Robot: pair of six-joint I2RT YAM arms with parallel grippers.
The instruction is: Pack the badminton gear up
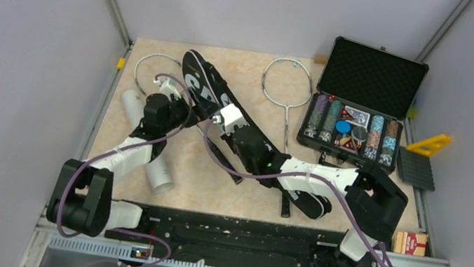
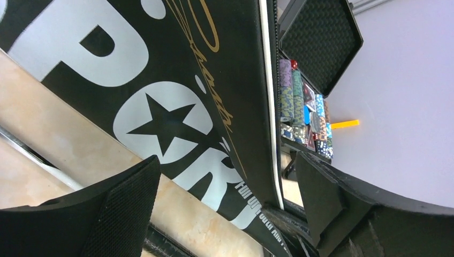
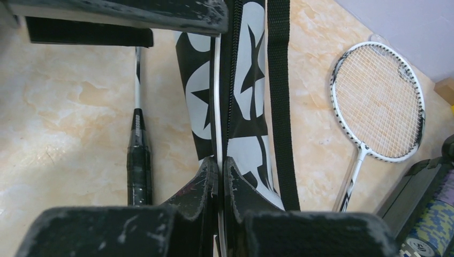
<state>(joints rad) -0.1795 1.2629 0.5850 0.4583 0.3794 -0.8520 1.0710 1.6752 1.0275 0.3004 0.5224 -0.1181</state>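
The long black bag [image 1: 224,107] lettered "SPORT" lies slantwise across the table. My right gripper [image 1: 216,122] is shut on its white-piped zip edge [image 3: 218,107] and holds that edge up. My left gripper [image 1: 184,110] is open, its fingers [image 2: 123,209] straddling the bag's lettered face [image 2: 160,107] without gripping it. One white-framed racket [image 1: 287,84] lies right of the bag and also shows in the right wrist view [image 3: 377,101]. The second racket's head [image 1: 155,68] lies left of the bag, and its black handle [image 3: 139,160] is beside it. The white tube [image 1: 146,143] lies under my left arm. No shuttlecock shows.
The open black case of poker chips [image 1: 359,102] stands at the back right, close to the right racket. A yellow triangle [image 1: 429,143], a black mat [image 1: 417,169] and a small red box [image 1: 409,241] sit at the right edge. Walls enclose the table.
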